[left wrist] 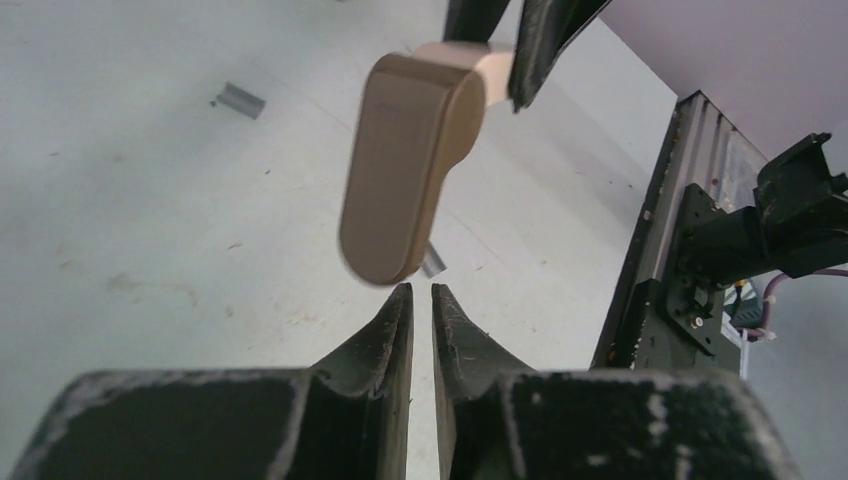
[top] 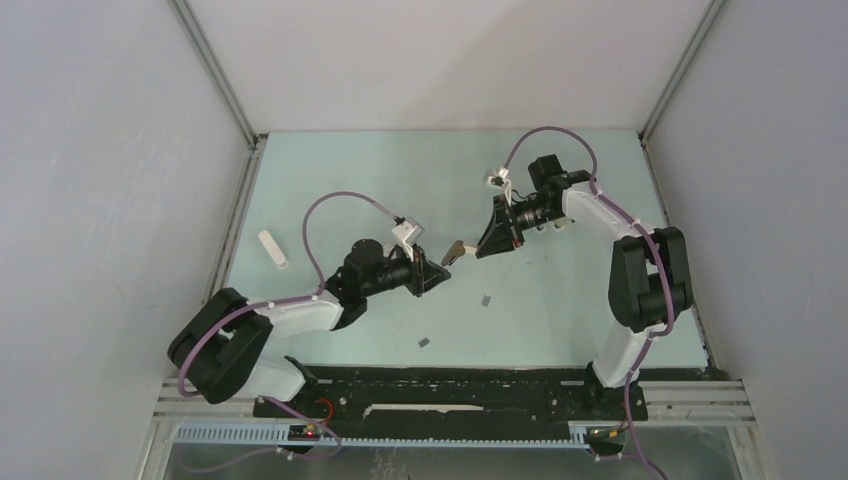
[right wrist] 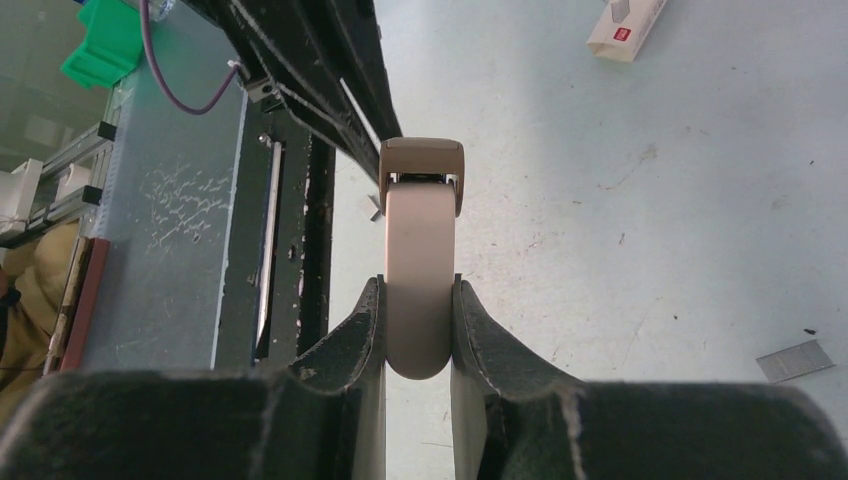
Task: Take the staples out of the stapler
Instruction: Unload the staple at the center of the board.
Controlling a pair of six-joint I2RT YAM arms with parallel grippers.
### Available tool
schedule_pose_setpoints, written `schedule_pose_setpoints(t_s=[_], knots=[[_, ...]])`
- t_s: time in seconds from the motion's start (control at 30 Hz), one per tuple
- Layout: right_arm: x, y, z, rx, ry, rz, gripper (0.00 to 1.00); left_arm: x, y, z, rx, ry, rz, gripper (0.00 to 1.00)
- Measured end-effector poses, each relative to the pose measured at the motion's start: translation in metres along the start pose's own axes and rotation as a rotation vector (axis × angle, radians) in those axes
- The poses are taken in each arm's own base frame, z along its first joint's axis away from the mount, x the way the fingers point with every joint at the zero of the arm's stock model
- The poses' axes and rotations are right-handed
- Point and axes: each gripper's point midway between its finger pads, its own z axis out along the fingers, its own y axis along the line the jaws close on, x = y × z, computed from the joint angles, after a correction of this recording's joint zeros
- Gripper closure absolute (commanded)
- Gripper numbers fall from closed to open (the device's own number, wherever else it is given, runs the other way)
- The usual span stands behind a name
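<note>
Above mid-bench (top: 350, 170), right jaws clamp stapler (top: 460, 250); left jaws nearly together, empty, at its 8 o'clock. Some staples (top: 486, 299) lie out; next, probably part left jaws and pull the rest.

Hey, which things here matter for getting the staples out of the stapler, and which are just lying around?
For the job:
tan stapler, held above the table
two loose staple strips lying on the table

Just lying about:
white box with a red mark
</note>
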Motion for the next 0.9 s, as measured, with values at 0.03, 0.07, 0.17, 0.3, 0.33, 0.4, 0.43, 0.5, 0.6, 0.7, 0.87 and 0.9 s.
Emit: schedule_pose_setpoints(t_s=[0.03,0.07,0.17,0.3,0.33,0.4,0.43,0.5,0.6,0.7,0.87,0.9], knots=[[0.000,0.000,0.001,0.002,0.004,0.003,1.00,0.000,-0.003,0.003,0.007,0.001,0.000,0.83],[0.001,0.000,0.002,0.003,0.008,0.005,1.00,-0.001,-0.005,0.007,0.014,-0.002,0.001,0.83],[0.001,-0.002,0.005,0.009,0.015,0.002,1.00,-0.001,-0.008,0.011,0.023,-0.004,-0.008,0.83],[0.005,-0.003,0.009,0.015,0.032,0.004,1.00,-0.001,-0.005,0.012,0.005,-0.012,-0.020,0.83],[0.005,-0.003,0.010,0.017,0.036,0.004,1.00,-0.003,-0.004,0.013,0.000,-0.017,-0.019,0.83],[0.006,-0.003,0.011,0.019,0.041,0.000,1.00,-0.005,-0.003,0.013,-0.008,-0.026,-0.020,0.83],[0.006,-0.003,0.012,0.020,0.042,0.000,1.00,-0.006,-0.002,0.013,-0.013,-0.031,-0.022,0.83],[0.005,-0.004,0.012,0.022,0.044,-0.002,1.00,-0.007,-0.001,0.013,-0.021,-0.039,-0.022,0.83],[0.005,-0.005,0.012,0.026,0.044,-0.004,1.00,-0.011,0.001,0.013,-0.040,-0.055,-0.021,0.83],[0.005,-0.006,0.012,0.028,0.043,-0.006,1.00,-0.019,0.002,0.010,-0.059,-0.083,-0.021,0.84],[0.005,-0.006,0.012,0.031,0.044,-0.006,1.00,-0.028,0.003,0.002,-0.088,-0.125,-0.013,0.70],[0.005,-0.006,0.012,0.031,0.044,-0.006,1.00,-0.030,0.002,0.000,-0.087,-0.131,-0.010,0.66]])
